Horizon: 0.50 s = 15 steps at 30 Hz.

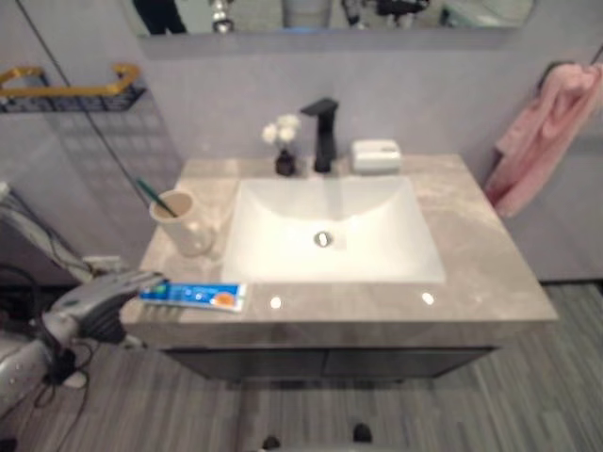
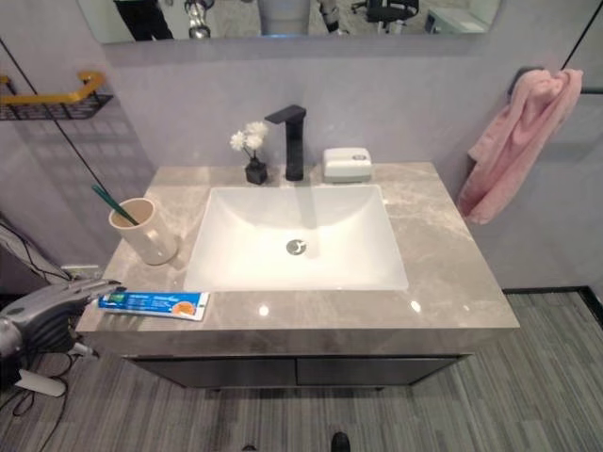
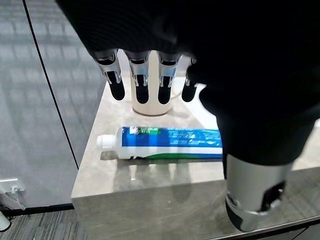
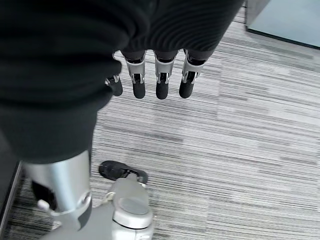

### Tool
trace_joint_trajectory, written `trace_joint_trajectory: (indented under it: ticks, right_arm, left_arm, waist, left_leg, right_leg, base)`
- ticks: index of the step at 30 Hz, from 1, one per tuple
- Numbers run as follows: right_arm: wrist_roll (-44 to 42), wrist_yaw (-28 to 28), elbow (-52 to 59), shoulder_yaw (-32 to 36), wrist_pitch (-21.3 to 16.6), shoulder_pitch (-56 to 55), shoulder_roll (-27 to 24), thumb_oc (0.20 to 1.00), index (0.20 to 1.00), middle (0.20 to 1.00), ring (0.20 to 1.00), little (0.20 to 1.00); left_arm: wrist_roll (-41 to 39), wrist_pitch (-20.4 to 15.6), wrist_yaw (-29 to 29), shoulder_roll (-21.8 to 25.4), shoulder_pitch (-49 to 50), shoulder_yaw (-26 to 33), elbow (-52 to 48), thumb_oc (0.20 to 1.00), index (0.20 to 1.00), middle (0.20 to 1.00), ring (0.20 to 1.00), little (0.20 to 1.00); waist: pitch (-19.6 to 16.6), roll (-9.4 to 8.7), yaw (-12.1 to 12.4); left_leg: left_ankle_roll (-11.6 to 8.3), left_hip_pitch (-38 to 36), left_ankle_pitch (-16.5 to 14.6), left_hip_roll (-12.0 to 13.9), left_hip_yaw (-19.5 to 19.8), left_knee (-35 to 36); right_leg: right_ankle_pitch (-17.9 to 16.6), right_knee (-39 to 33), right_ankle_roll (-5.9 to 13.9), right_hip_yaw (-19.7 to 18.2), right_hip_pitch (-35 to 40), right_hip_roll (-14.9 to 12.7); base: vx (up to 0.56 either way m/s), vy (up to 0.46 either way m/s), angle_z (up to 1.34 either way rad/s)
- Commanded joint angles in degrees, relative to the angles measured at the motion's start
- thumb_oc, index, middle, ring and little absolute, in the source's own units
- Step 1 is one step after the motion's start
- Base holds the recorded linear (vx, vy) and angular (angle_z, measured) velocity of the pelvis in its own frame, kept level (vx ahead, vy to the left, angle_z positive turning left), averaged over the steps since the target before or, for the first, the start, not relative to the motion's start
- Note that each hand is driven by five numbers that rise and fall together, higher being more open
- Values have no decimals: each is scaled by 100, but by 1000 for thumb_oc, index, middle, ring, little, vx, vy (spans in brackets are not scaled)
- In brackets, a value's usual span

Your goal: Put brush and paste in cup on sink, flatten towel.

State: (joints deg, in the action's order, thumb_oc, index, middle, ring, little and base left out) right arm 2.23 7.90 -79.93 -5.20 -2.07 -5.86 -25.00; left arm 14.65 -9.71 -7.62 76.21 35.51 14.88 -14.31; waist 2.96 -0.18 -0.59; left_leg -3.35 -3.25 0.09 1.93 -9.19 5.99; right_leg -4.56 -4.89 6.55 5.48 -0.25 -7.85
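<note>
A blue and white toothpaste tube [image 1: 193, 296] lies flat along the counter's front left edge, its white cap [image 3: 104, 142] pointing left. Behind it stands a beige cup [image 1: 181, 224] with a green toothbrush [image 1: 151, 193] leaning inside. My left hand [image 1: 99, 299] hovers at the counter's left corner, right by the tube's cap end, its fingers [image 3: 141, 84] straight and holding nothing. A pink towel [image 1: 546, 132] hangs bunched on the wall to the right of the sink. My right hand [image 4: 159, 80] hangs over the striped floor with relaxed, empty fingers.
A white basin [image 1: 325, 231] is set in the grey marble counter [image 1: 480, 245]. At the back stand a black faucet [image 1: 323, 132], a small vase of white flowers [image 1: 284, 146] and a white soap dish [image 1: 375, 155]. A gold-railed shelf [image 1: 71, 89] juts from the left wall.
</note>
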Motion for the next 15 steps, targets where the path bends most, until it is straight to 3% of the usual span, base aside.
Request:
trace_joint_trajectory:
  ticks: [1,15]
  right_arm:
    - [-103,-21,-118,-213,29,213,-243,1000,1000,1000,1000,1000]
    - [-178,11,-44,-312,3,159,-124,1000,1000,1000,1000,1000]
  left_arm:
    - [152,-66,253,381,-8,782,200,1000,1000,1000,1000,1000]
    - [443,-6,393,543,-99,860,124,1000,1000,1000,1000,1000]
  waist:
    - [206,65,-129]
    - [378,-175,-122]
  left_leg:
    - [76,227,-174,36,47,-99]
    - [60,287,-160,132,20,-99]
  right_leg:
    - [-615,145,307,53,146,-500]
    - [-595,123,311,60,85,-415]
  base:
    - [0,0,0]
    - [1,-3,-4]
